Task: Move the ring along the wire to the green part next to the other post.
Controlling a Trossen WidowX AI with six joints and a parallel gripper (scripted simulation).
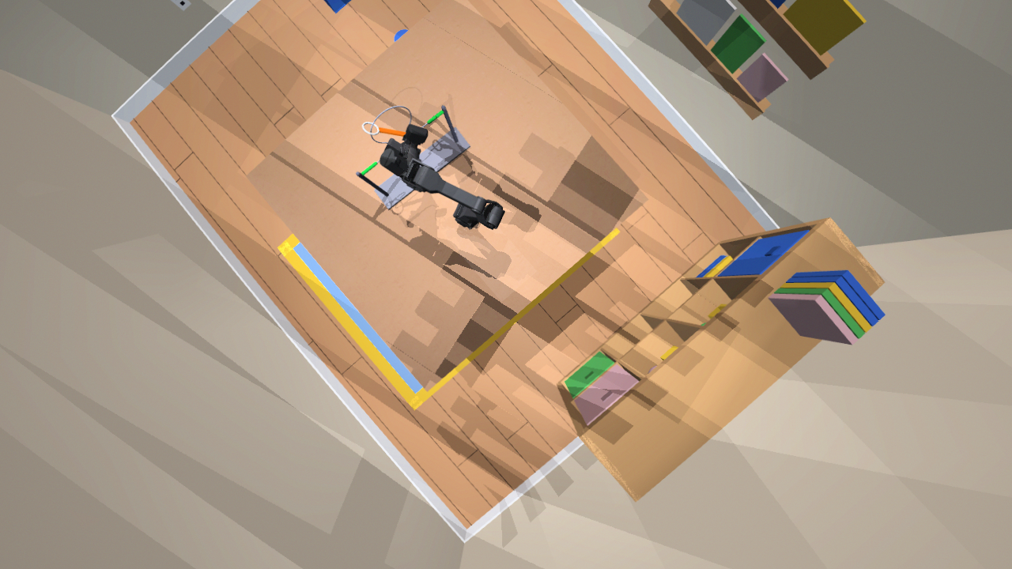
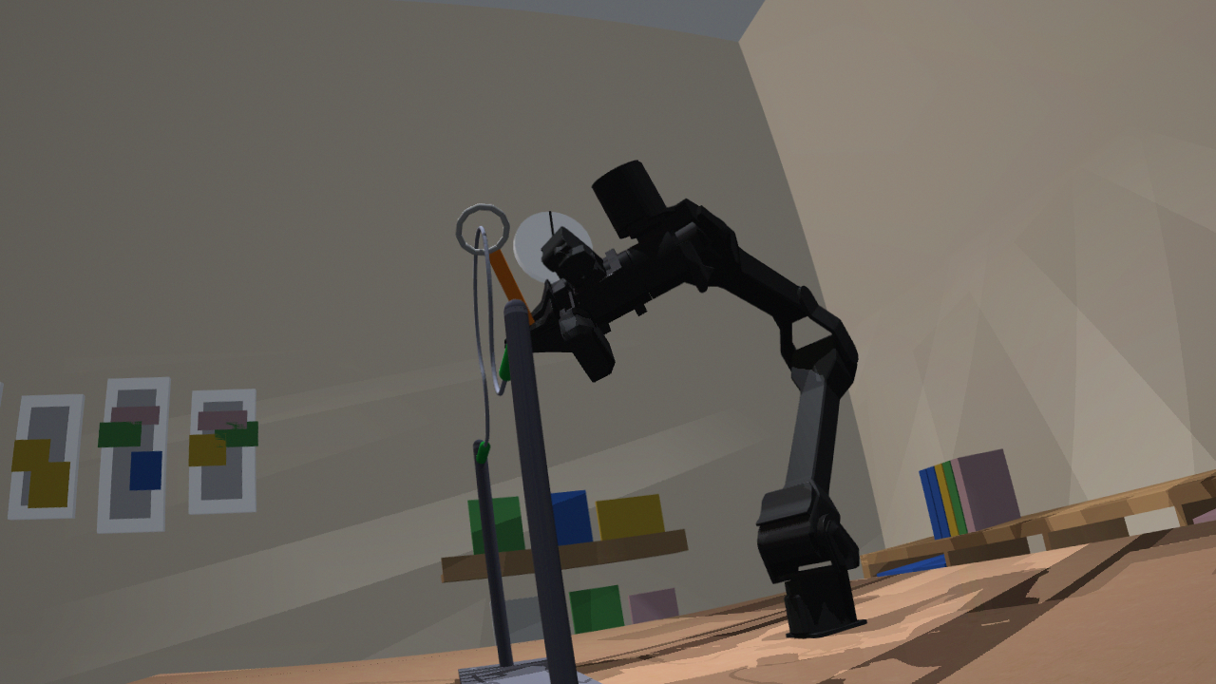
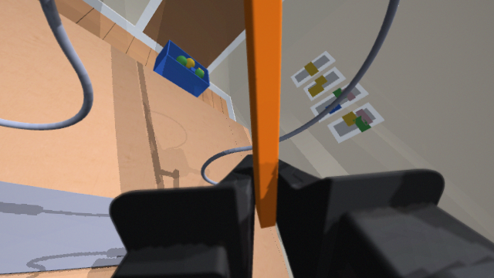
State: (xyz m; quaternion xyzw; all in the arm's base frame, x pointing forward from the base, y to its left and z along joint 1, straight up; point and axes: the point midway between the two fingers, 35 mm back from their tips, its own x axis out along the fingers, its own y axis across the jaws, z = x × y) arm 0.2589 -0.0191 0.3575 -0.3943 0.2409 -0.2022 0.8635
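claw (image 3: 265,193) clenched on the orange handle (image 3: 263,96); ring (image 2: 482,228) above it, around the grey wire (image 2: 486,323).

A plain room fitted out as a test bench or playroom-like workshop; a wooden table (image 1: 212,162) fills the middle, marked by yellow tape (image 1: 538,290); an open wooden shelf unit (image 1: 708,367) beside it holds coloured bins and a stack of books (image 1: 828,304); wall shelves (image 2: 565,553) carry green, blue and yellow boxes; four framed abstract prints (image 2: 131,455) hang on the grey wall; a blue bin (image 3: 181,73) of coloured balls sits by the skirting.
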